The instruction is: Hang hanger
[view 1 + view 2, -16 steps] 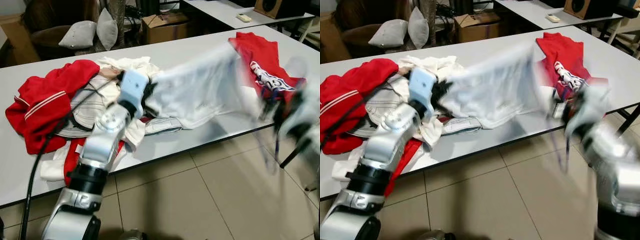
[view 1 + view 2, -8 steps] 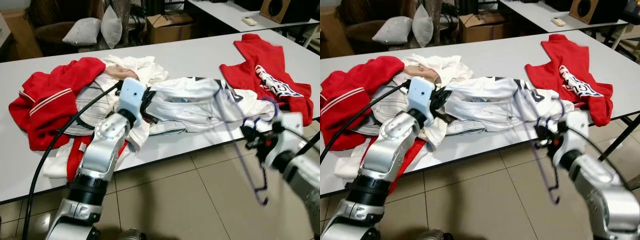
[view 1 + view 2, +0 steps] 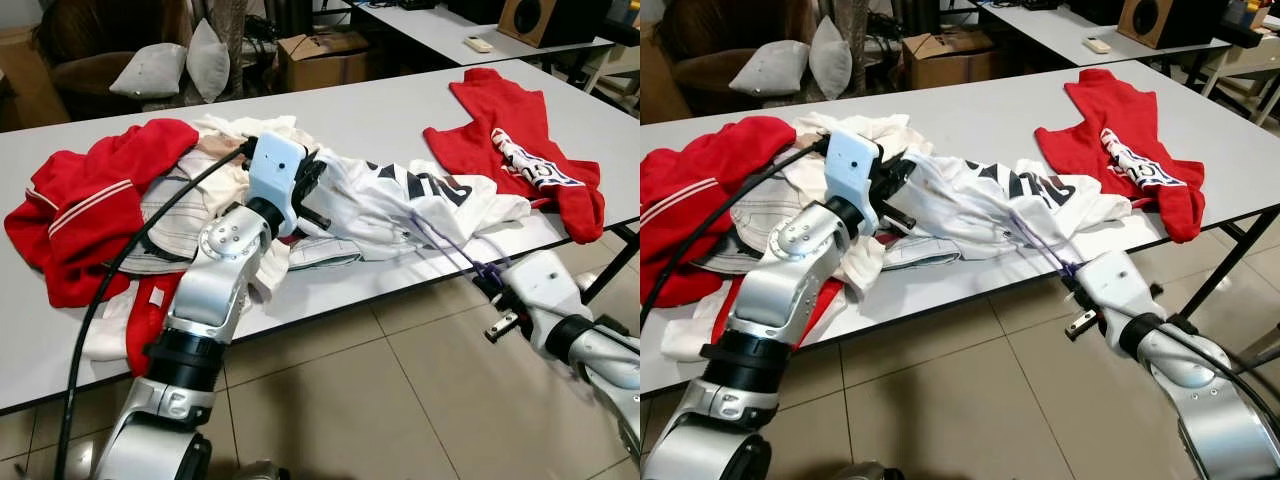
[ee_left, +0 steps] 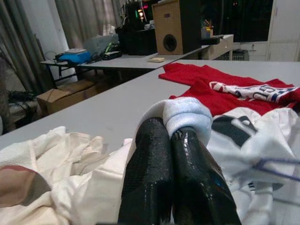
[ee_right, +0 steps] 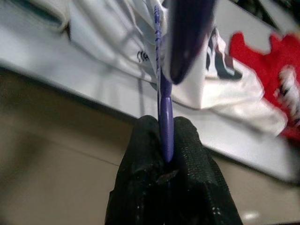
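Both jaws closed: left gripper (image 4: 174, 140) pinches the white shirt (image 3: 400, 200) on the grey table (image 3: 380, 110); right gripper (image 5: 165, 140), just off the table's front edge, clamps a purple hanger (image 5: 161, 101) running up into that shirt. Red jersey (image 3: 520, 140) beside the shirt.

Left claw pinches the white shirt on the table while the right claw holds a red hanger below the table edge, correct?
Not quite: the hanger in the right claw is purple, as the right wrist view shows. The left claw does pinch the white shirt.
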Tool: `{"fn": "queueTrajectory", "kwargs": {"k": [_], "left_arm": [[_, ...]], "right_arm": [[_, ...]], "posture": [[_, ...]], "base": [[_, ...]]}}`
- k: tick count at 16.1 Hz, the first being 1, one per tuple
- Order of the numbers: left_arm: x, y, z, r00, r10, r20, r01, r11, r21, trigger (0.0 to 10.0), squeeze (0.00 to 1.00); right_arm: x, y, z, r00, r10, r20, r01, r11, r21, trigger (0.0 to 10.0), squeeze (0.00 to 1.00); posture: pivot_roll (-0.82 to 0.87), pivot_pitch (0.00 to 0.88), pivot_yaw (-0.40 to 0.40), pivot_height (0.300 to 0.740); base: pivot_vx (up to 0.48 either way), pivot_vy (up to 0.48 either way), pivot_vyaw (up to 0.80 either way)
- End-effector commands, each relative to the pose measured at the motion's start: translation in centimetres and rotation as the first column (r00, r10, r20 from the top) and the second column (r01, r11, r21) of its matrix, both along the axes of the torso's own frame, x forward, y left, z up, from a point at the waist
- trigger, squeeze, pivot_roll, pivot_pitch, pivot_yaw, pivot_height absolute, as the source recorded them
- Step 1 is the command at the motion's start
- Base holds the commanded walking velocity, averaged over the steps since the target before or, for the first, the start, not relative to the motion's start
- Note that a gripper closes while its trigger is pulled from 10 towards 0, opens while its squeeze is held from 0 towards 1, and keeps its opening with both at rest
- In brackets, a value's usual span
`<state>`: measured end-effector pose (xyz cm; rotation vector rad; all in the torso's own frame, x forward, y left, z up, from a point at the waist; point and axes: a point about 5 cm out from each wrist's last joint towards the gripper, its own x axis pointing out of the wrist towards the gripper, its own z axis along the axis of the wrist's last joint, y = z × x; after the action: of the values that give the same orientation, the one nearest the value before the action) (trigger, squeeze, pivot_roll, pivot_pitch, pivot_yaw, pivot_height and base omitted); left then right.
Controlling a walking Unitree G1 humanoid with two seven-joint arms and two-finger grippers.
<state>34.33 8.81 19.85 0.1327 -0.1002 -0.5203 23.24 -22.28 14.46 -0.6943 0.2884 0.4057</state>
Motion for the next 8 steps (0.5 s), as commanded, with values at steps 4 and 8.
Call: {"fn": "queueTrajectory", "kwargs": {"k": [4, 8], "left_arm": [[0.8, -0.1, 1.8, 1.0, 0.006, 0.015, -0.004, 0.997, -0.078, 0.0, 0.0], [1.4, 0.4, 2.5, 1.0, 0.013, 0.022, -0.011, 0.996, -0.092, 0.0, 0.0]], "right_arm": [[0.1, -0.4, 1.2, 0.97, 0.154, 0.188, -0.088, 0.944, -0.318, 10.0, 0.0], [0.5, -3.3, 5.4, 0.857, -0.127, 0.499, 0.193, 0.978, -0.083, 10.0, 0.0]], "posture": [[0.02, 0.0, 0.034, 0.74], [0.02, 0.0, 0.038, 0.74]], "base": [[0.0, 0.0, 0.0], [0.0, 0.0, 0.0]]}}
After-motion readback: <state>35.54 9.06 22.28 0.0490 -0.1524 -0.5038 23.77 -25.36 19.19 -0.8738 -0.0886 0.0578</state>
